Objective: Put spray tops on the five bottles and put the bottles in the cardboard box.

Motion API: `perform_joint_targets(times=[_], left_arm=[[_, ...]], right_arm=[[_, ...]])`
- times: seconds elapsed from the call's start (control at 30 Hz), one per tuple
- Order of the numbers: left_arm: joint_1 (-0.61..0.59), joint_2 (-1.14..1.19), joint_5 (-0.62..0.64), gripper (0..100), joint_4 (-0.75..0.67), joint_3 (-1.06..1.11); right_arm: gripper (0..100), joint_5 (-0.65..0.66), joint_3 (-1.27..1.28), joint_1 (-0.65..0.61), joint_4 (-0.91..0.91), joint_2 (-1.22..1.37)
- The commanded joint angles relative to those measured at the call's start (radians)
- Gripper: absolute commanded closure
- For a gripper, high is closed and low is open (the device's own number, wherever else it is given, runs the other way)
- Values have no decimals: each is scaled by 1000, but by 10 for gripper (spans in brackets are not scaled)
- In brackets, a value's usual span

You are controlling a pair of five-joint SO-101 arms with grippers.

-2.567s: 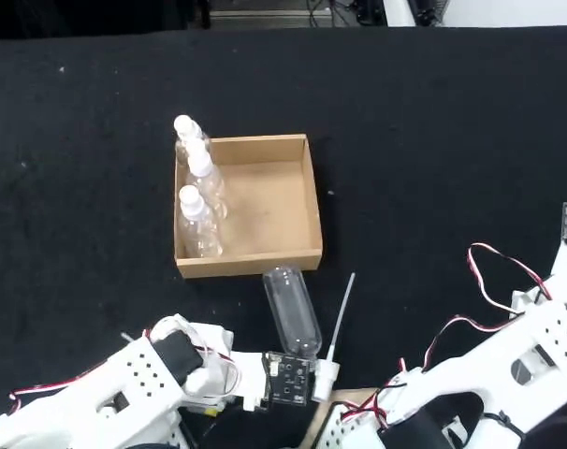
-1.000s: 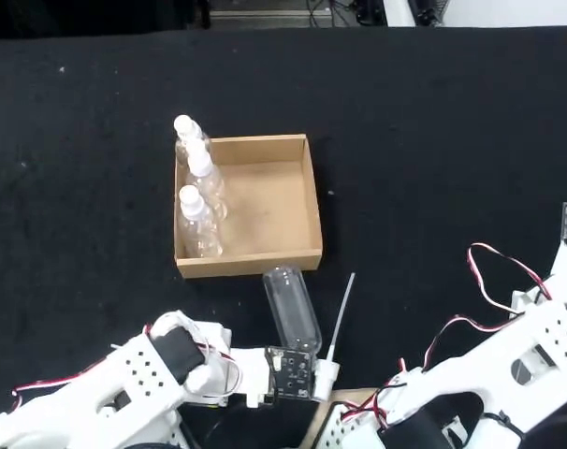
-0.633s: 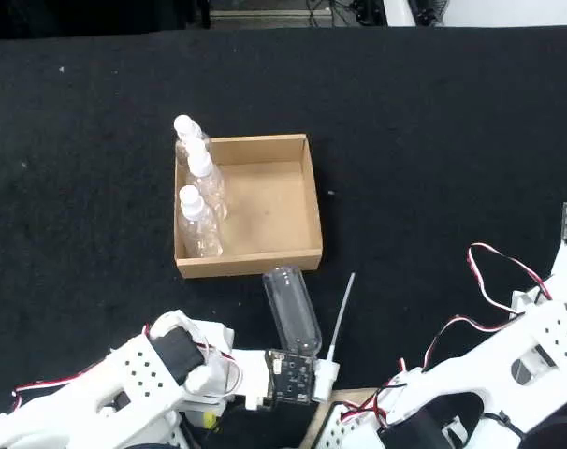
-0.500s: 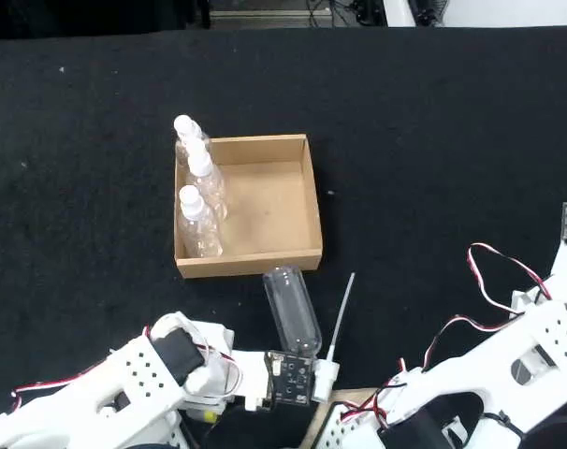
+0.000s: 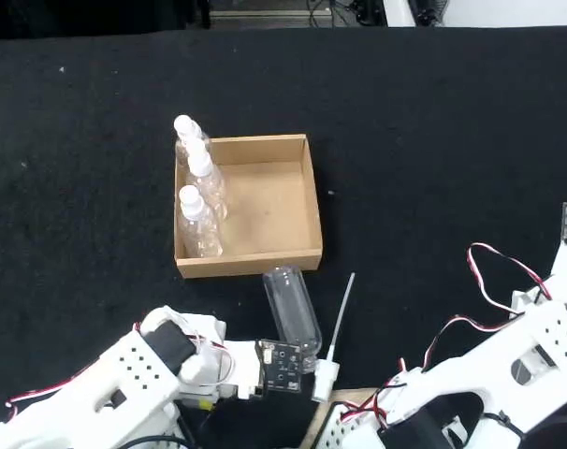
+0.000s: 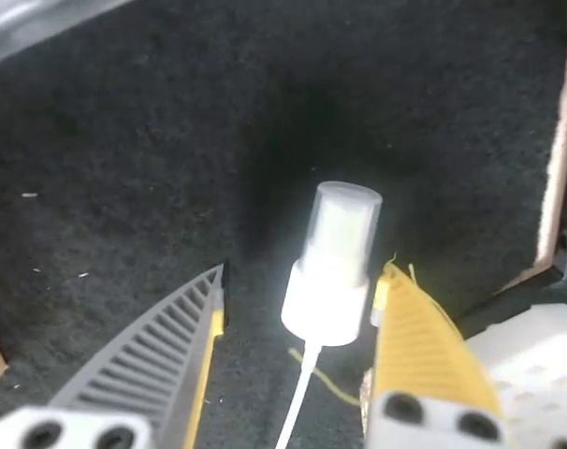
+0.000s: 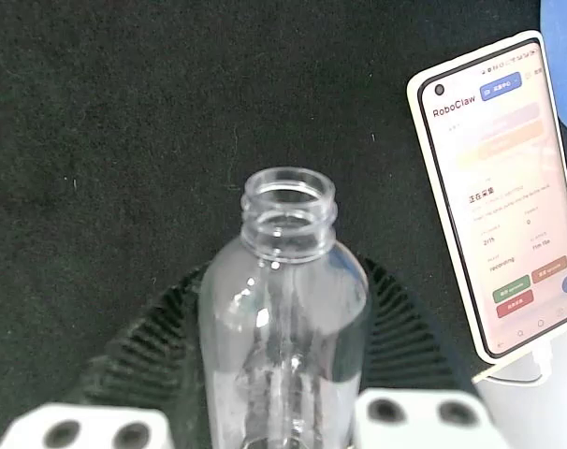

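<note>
Cardboard box (image 5: 313,201) sits near table (image 5: 452,140) centre; three capped bottles (image 5: 201,173) stand upright in a row along its 9 o'clock wall, the farthest at the 11 o'clock corner; lying bottle (image 5: 293,309), uncapped, rests on its side just beside the box's 6 o'clock wall; spray top (image 5: 323,376) lies at that bottle's 5 o'clock, dip tube pointing toward 12–1 o'clock. Left gripper (image 6: 302,273) is spread wide with the spray top (image 6: 332,253) between its fingers; yellow finger (image 6: 419,346) just beside the collar, contact not discernible. Right gripper (image 7: 285,276) is closed against both sides of an open-necked bottle (image 7: 283,318), mouth bare; phone (image 7: 494,206) lies near it.
</note>
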Motion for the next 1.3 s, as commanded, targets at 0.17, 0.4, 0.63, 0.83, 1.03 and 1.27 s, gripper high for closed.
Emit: perform_joint_targets(times=[0.17,0.4,0.63,0.83,1.03,1.27], left_arm=[[22,14,-9,773,8,38],[91,11,-8,927,3,44],[48,3,-8,927,74,-35],[-234,3,-14,927,241,-335],[-397,12,-14,927,442,-621],[-644,15,-63,929,477,-682]], right_arm=[[871,0,-48,15,-9,-42],[871,2,-48,15,-9,-42],[871,2,-50,15,-9,-44],[871,0,-124,12,71,-42],[871,-77,-194,-94,152,-45],[871,-169,-317,-259,282,-47]])
